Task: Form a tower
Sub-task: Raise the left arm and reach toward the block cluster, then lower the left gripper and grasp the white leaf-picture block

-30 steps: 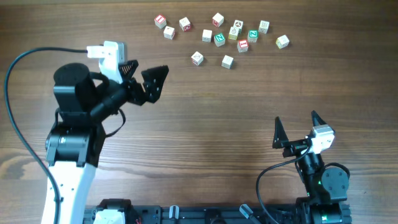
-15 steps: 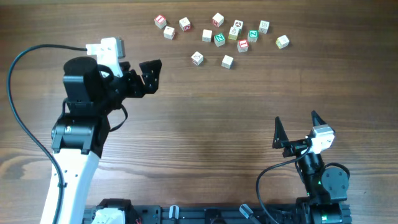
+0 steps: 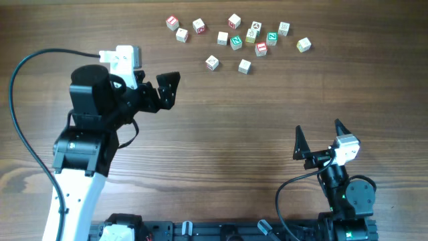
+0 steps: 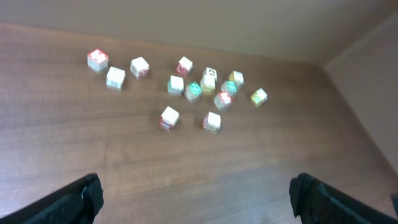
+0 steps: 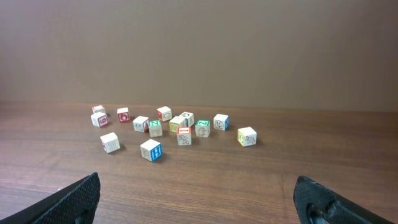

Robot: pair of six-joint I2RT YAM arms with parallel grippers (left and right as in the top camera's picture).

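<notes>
Fingers first: left fingers (image 3: 168, 87) spread wide with nothing between them, right fingers (image 3: 299, 142) likewise wide and empty (both wrist views show only bare counter between the tips). Tower: none standing. Every one of the cubes (image 3: 245, 65) sits alone on the counter (image 3: 221, 134), a dozen-odd in a loose scatter close to the far edge, right of its middle, with two lying a little nearer than the rest. From the right wrist view they all look one cube high, so no stacking is done and, by my reading, the whole build is left: pick a base, then set others on it. Two green-faced cubes lie in the thick of the scatter, one (image 3: 236, 42) toward its middle and one (image 3: 272, 38) just right of it; letters too small to read with confidence. Left arm (image 3: 90, 127) rises from the near-left corner, elbow bent, wrist turned toward the far edge, its fingers hanging short of the cubes and well apart from them. Right arm (image 3: 344, 191) is folded low at the near edge, right side, fingers pointing up the counter, far from the scatter.
</notes>
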